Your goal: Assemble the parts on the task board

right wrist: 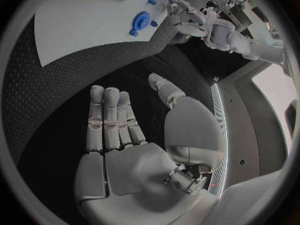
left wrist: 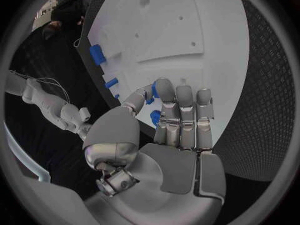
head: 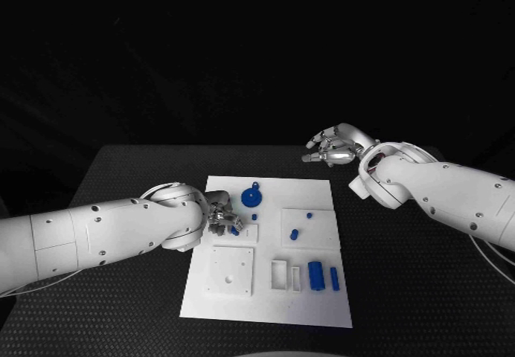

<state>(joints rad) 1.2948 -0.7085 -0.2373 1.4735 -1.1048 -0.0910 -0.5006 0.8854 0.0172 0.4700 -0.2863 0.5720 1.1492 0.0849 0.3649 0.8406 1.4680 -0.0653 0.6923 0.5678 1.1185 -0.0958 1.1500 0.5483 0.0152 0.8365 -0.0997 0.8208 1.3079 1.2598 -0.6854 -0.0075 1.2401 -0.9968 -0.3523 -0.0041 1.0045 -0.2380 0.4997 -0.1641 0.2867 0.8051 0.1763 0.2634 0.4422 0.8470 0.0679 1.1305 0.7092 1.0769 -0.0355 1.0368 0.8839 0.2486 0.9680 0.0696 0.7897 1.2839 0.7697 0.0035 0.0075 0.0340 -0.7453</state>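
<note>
Right at my left fingertips there's a small blue part (head: 234,230), sitting at the left edge of the task board (head: 269,297) on a raised white square. My left hand (head: 220,218) is on it now, fingers curled down around that piece; whether I've truly got it pinched or am only touching it, I cannot tell, since the fingers hide the contact. In the left wrist view the blue shows just behind my fingertips (left wrist: 165,92), so I judge this is the pick-up, or a seating push.

Spreading out across the board: a round blue disc with a tab (head: 251,196) lies near the far edge, a short blue peg (head: 293,235) rests on the middle-right block, and a blue cylinder (head: 315,274) waits beside a slimmer blue bar (head: 334,278) near the white slotted holder (head: 286,274).

My right hand (head: 335,146) hovers off the board's far right corner, over black table, fingers apart, holding nothing, parked clear so my left has room.
</note>
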